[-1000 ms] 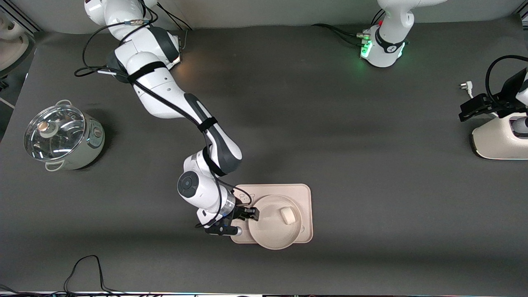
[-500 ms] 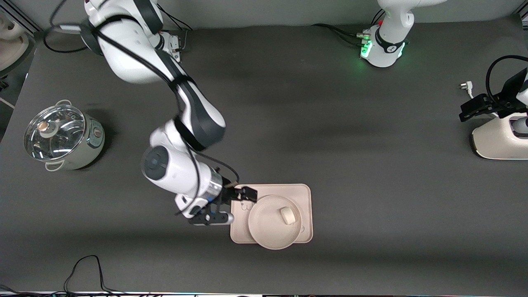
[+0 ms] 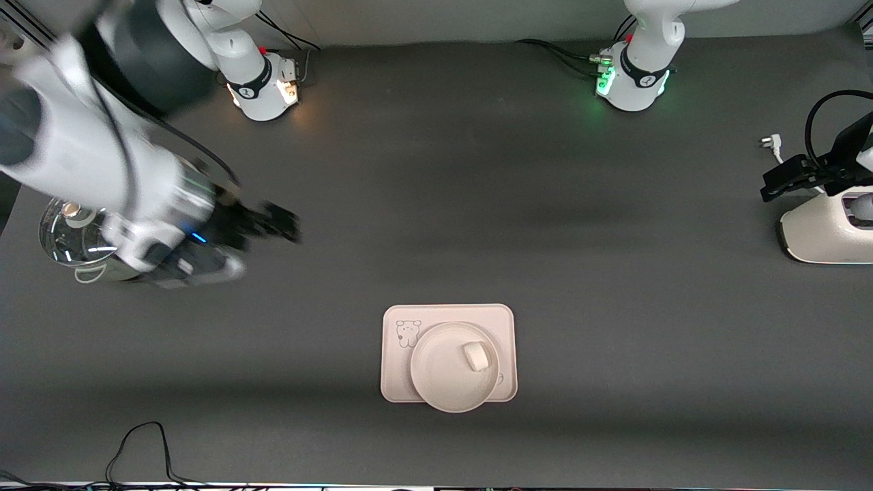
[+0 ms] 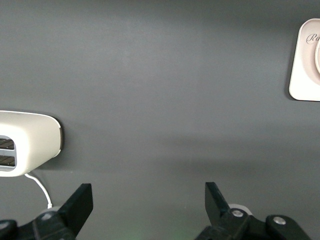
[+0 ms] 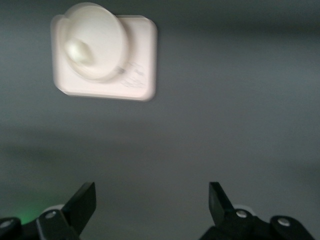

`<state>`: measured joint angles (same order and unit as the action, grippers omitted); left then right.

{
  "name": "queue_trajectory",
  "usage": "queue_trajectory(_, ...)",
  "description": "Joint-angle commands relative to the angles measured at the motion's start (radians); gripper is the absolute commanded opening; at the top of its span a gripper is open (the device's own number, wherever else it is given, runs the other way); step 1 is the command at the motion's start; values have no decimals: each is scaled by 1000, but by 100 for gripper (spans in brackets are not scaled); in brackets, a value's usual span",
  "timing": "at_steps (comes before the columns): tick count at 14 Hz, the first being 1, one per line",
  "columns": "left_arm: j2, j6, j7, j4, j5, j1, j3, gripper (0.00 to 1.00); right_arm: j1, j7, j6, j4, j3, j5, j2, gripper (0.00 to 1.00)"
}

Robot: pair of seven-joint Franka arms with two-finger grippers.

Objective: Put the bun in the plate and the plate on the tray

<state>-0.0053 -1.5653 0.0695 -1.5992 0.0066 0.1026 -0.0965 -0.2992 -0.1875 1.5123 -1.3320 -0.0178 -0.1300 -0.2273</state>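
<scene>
A: What sits at the right arm's end of the table?

B: A white electric pot (image 3: 102, 232) with a glass lid, partly covered by the right gripper (image 3: 273, 221), which hangs blurred in the air above the table beside the pot. Its fingers (image 5: 80, 205) are spread wide with nothing between them.

A: And in the middle?

B: The tray (image 3: 399, 382) lies flat, nearer the front camera than both arm bases. The plate (image 3: 443, 382) rests on it, its front rim hanging slightly over the tray's near edge. The bun (image 3: 476, 355) lies in the plate, off centre toward the left arm's end. A cartoon animal drawing (image 3: 408, 333) shows on the tray's bare corner.

A: Anything crowding it?

B: No, dark table (image 3: 614, 273) surrounds the tray on every side.

A: The left arm's end?

B: A white toaster (image 3: 822, 235) stands at the table's edge, with its plug (image 3: 768, 142) lying on the mat. The left gripper (image 4: 147, 200) waits up by the toaster, fingers (image 4: 80, 202) wide apart and empty.

A: Along the near edge?

B: A black cable (image 3: 140, 443) loops onto the mat, well apart from the tray.
</scene>
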Motion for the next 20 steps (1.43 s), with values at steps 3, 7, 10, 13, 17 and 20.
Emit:
queue_trajectory(3, 8, 1, 4, 19, -5, -3, 3, 100, 113, 310, -63, -200, -63, 158, 227, 100)
queue_trajectory(7, 8, 1, 4, 19, -5, -4, 3, 100, 123, 369, -50, -199, -192, 159, 212, 100)
queue_trajectory(10, 8, 1, 7, 19, -8, -4, 3, 100, 123, 343, -50, -199, -206, 159, 212, 100)
queue_trajectory(13, 10, 1, 10, 19, -5, -6, 3, 100, 123, 301, -50, -199, -206, 159, 210, 100)
queue_trajectory(17, 16, 1, 10, 27, -5, -4, 3, 100, 118, 289, -50, -202, -206, 159, 209, 100)
queue_trajectory(20, 21, 1, 10, 27, -5, -3, 3, 100, 117, 290, -52, -200, -206, 159, 209, 100)
